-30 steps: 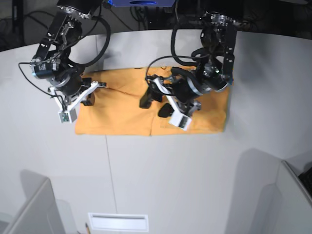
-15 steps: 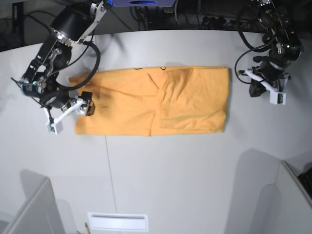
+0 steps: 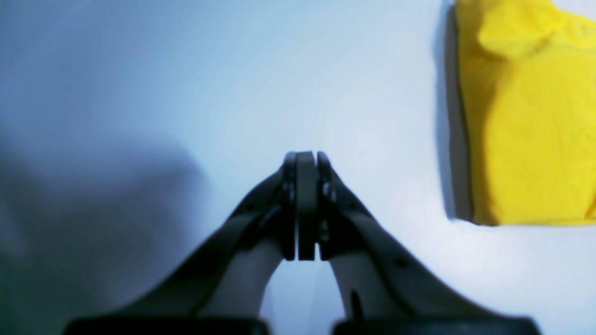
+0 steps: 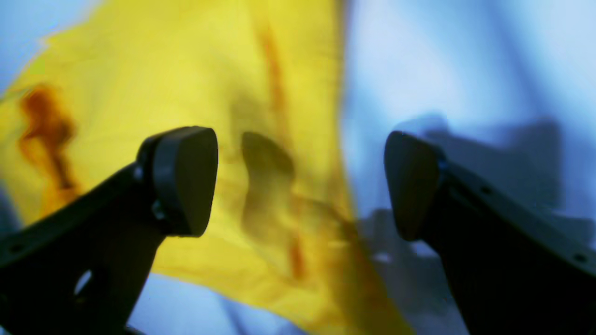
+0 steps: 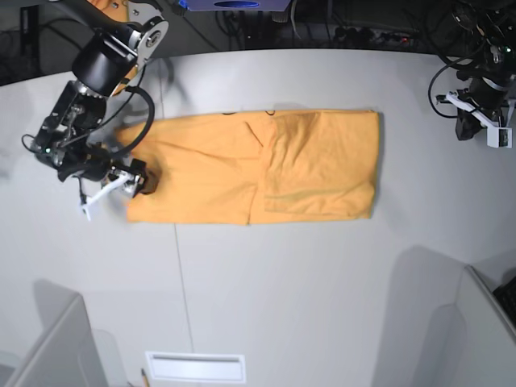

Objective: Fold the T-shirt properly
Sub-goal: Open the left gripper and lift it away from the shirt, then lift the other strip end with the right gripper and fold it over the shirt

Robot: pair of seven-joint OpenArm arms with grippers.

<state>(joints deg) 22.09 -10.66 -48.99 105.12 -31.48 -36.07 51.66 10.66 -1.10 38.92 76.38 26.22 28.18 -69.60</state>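
The T-shirt point(image 5: 258, 165) lies flat on the white table point(image 5: 282, 298) as a long orange band, its right half doubled over. In the base view my right gripper point(image 5: 135, 181) is at the shirt's left end. In the right wrist view that gripper point(image 4: 298, 181) is open, one finger point(image 4: 186, 177) over the yellow cloth point(image 4: 260, 116) and the other over bare table, holding nothing. My left gripper point(image 5: 474, 119) is far right, off the shirt. In the left wrist view it point(image 3: 305, 158) is shut and empty above the table, with the shirt's end point(image 3: 526, 130) off to the right.
Grey partitions stand at the front left point(image 5: 48, 347) and front right point(image 5: 476, 330). A white slot plate point(image 5: 195, 367) sits at the table's front edge. Dark cables point(image 5: 355, 32) run behind the far edge.
My left arm has pulled back from the middle of the shirt to the far right and shut. My right gripper has opened and shifted a little down along the shirt's left end.
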